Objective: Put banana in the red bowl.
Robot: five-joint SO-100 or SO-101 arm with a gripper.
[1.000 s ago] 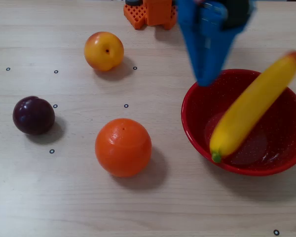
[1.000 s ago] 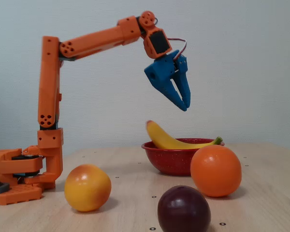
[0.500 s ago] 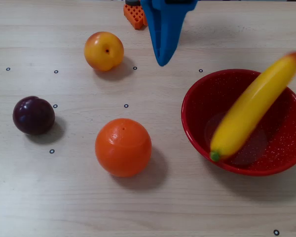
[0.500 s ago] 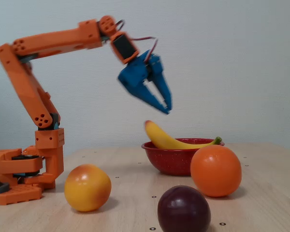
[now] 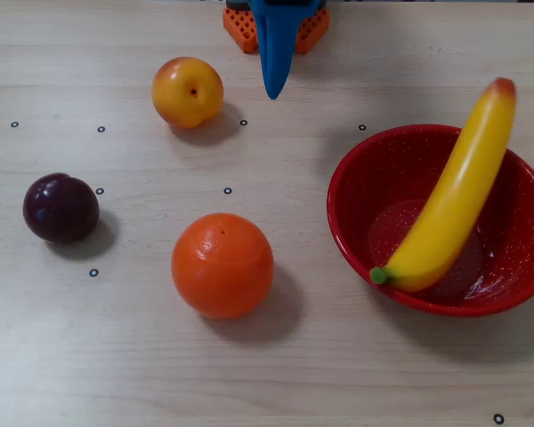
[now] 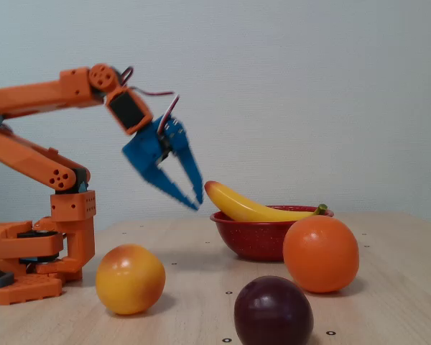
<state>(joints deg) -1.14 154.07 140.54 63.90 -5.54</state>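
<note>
The yellow banana (image 5: 454,200) lies in the red speckled bowl (image 5: 347,178) at the right of the overhead view. Its green stem rests on the bowl's near rim and its reddish end sticks out over the far rim. In the fixed view the banana (image 6: 251,208) lies across the bowl (image 6: 251,241). My blue gripper (image 5: 273,89) is at the top middle, to the left of the bowl and apart from it. In the fixed view it (image 6: 197,204) hangs in the air left of the banana's end, its fingertips together and holding nothing.
An orange (image 5: 222,265) sits left of the bowl, a yellow-orange peach (image 5: 188,92) near the gripper, and a dark plum (image 5: 60,208) at the far left. The orange arm base (image 6: 29,251) stands at the left of the fixed view.
</note>
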